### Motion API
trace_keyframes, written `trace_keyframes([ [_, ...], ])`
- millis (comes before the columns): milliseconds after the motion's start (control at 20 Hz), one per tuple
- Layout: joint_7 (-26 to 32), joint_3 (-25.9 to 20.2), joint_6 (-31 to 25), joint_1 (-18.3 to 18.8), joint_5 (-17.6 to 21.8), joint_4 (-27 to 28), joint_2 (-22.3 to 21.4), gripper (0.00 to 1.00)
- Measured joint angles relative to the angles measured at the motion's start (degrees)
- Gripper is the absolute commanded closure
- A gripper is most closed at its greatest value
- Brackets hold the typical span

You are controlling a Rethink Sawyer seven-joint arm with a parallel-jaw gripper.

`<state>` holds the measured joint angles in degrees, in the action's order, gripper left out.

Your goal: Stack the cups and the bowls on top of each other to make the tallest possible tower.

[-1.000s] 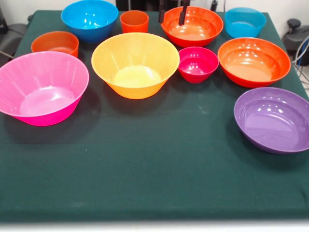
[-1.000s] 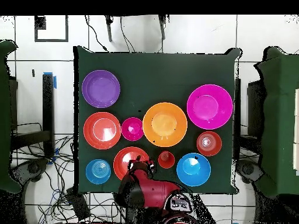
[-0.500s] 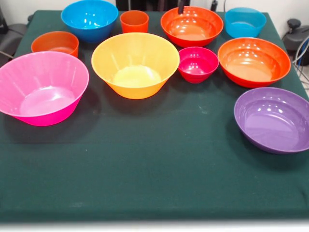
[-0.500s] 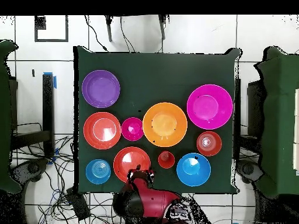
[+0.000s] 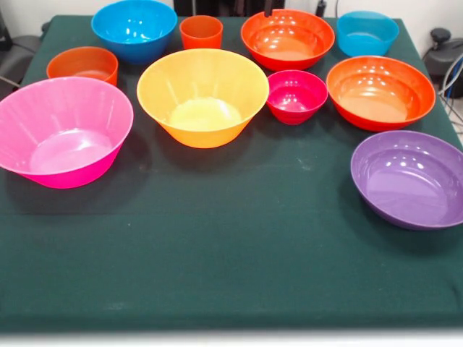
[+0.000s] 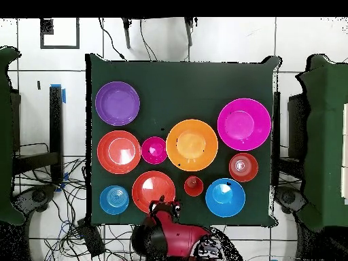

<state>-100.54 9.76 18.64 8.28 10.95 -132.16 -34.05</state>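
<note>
On the desk [image 5: 217,238], nothing was stacked: the purple bowl [image 5: 409,178] and pink bowl [image 5: 64,131] sat nearest, the yellow-orange bowl [image 5: 202,96] mid-desk, the cup [image 5: 201,32] farthest. End effector [image 6: 163,205] state: open

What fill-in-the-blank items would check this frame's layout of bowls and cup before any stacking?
1. In the front view, the small magenta bowl sits between the large yellow-orange bowl and an ____ bowl.
2. The green table holds ____ blue bowls.
3. The orange-red cup stands ____, touching nothing.
4. The bowl nearest the front view's camera on the right is ____.

Missing words: orange-red; two; upright; purple
</note>
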Motion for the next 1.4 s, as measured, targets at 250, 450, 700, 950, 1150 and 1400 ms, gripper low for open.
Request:
trace_keyframes([
  [250, -3.1, 1.0, 8.0, -0.6, -0.1, -0.4, 3.6, 0.00],
  [450, -9.7, 2.9, 25.8, -5.0, -3.7, -0.5, 11.2, 0.00],
  [700, -18.6, 4.7, 49.5, -14.7, -16.0, -0.8, 20.5, 0.00],
  [950, -22.1, 4.6, 55.0, -19.3, -20.4, -1.2, 22.9, 0.00],
  [1150, -22.1, 3.2, 43.7, -15.0, -15.0, -1.4, 19.7, 0.00],
  [1400, -22.1, -2.1, 11.7, 0.1, -4.5, -1.4, 11.3, 0.00],
])
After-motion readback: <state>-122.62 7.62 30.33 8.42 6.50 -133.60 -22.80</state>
